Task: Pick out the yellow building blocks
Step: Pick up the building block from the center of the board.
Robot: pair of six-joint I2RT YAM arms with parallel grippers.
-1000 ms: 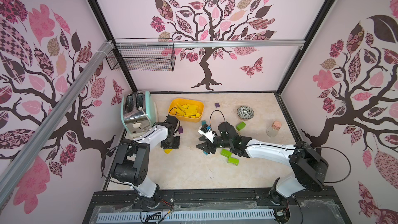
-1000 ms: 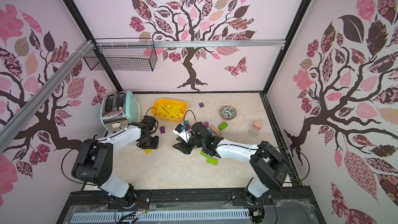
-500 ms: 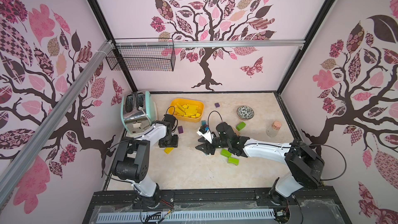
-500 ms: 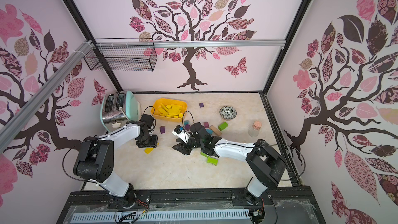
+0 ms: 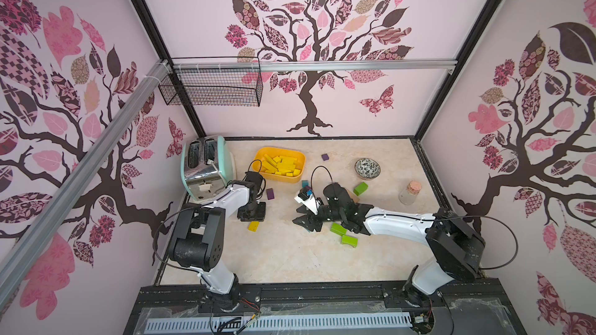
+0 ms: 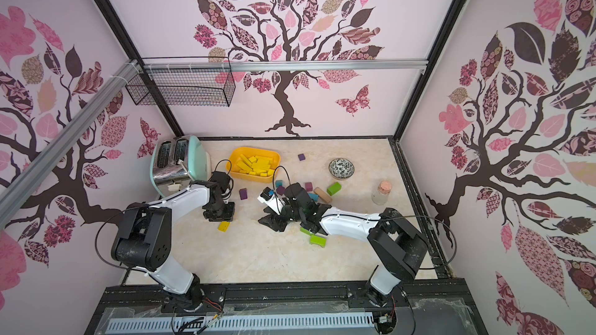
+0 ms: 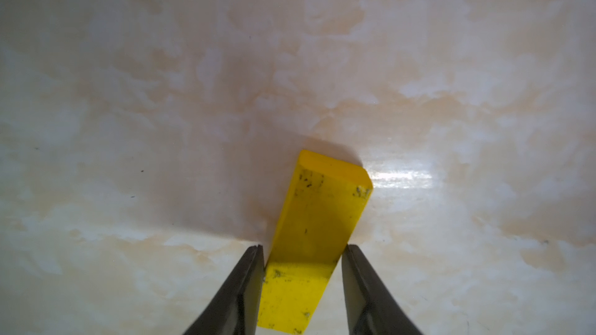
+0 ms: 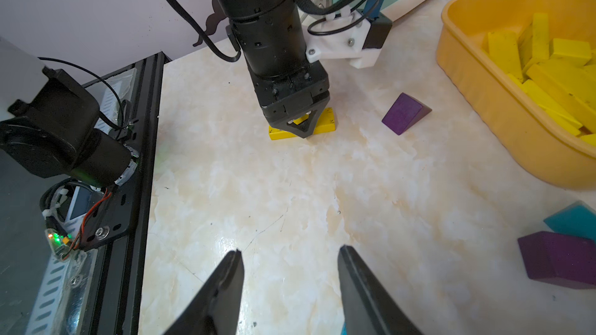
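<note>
Your left fingers (image 8: 301,127) point straight down and are closing around one flat yellow block (image 7: 317,217). One fingertip stands beside each long side, close to one end. The block lies flat on the desk (image 7: 161,91), not yet gripped. It is a short bar, bright yellow, with small dark scuffs on its top and on its end face. In both top views it pokes out from under the fingers, on the left part of the desk.

Your right fingers (image 5: 304,218) are held well above the middle of the desk. They are parted, with only bare desk between them, holding nothing.

The other yellow building blocks (image 5: 282,165), bars and small pieces, lie heaped in an orange-yellow tub (image 8: 467,69) at the back of the desk, beside a toaster (image 5: 206,169). A purple wedge (image 8: 403,114) lies between that block and the tub, touching neither.
</note>
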